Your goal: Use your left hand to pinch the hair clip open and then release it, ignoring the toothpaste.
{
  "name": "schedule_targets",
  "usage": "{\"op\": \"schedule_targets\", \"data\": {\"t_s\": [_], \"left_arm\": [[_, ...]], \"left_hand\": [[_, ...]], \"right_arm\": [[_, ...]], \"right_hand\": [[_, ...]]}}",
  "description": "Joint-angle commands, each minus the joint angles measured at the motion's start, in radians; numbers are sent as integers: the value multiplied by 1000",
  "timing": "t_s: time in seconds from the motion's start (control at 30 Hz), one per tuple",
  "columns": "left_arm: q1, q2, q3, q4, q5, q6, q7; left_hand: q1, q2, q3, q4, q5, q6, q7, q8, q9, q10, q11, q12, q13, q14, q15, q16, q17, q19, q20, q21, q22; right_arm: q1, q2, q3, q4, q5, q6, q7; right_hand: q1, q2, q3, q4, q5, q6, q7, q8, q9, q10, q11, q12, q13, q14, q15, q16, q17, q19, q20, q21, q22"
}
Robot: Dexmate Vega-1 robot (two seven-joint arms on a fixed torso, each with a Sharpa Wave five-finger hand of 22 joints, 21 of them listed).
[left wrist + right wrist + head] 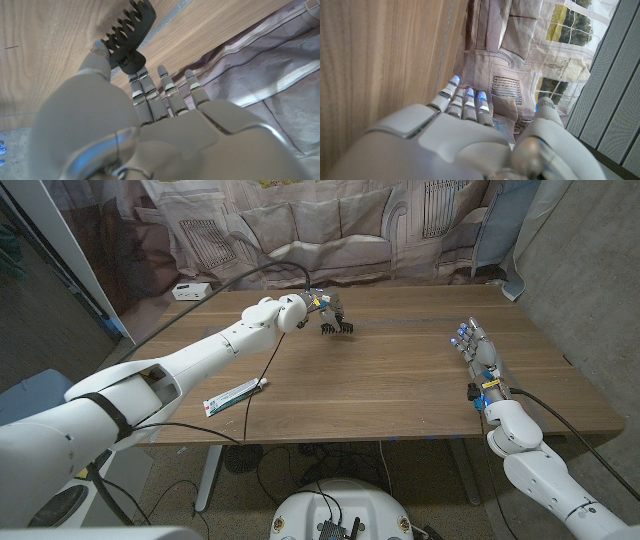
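The tabletop (400, 380) is a wooden surface on which all items but the hair clip are carried. The left arm (190, 360) is extended across it toward the far side, and the left hand (318, 308) is placed at the hair clip (336, 326), which it holds above the far middle of the tabletop.

In the left wrist view, the thumb (99, 57) is seen against one side of the clip's handle end, with fingers (150, 92) bearing on the opposite side. The clip's toothed halves appear closed together. The pinch step is therefore judged to be in hand but not yet completed.

The next move is judged to call for the handle ends to be squeezed between thumb and fingers until the teeth part, after which the pressure is to be let go. The clip may slide on the smooth wood if pressed unevenly.

The right hand (475, 345) is held at the right side of the tabletop, well apart from the clip, with its fingers straight, slightly apart and empty.

The toothpaste (234, 395) lies near the front left edge, under the left arm, and is to be left untouched.

No containers are present.
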Motion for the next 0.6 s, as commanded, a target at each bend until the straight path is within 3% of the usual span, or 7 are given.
{"op": "schedule_targets", "data": {"t_s": [0.03, 0.6], "left_arm": [[2, 0, 0, -7, 3, 11, -7], [12, 5, 0, -2, -6, 28, -13]], "left_hand": [[-11, -3, -1, 1, 10, -7, 1, 0, 1, -9, 1, -5, 0, -6, -73, -5, 4, -6, 3, -1, 3], [-13, 0, 1, 0, 10, -3, 6, 7, 1, -8, 2, 3, -4, -7, -70, -2, 3, -7, 3, 0, 4]], "right_arm": [[0, 0, 0, 4, 4, 0, 7], [-1, -2, -4, 10, 15, -7, 18]], "right_hand": [[8, 3, -3, -1, -3, 9, 0, 3, 3, 10, 1, 3, 3, 5, 0, 4, 5, 3, -1, -2, 3], [8, 4, -4, -1, -4, 9, 1, 3, 3, 9, -3, 2, 4, 5, -1, 3, 5, 3, -1, -2, 3]]}}
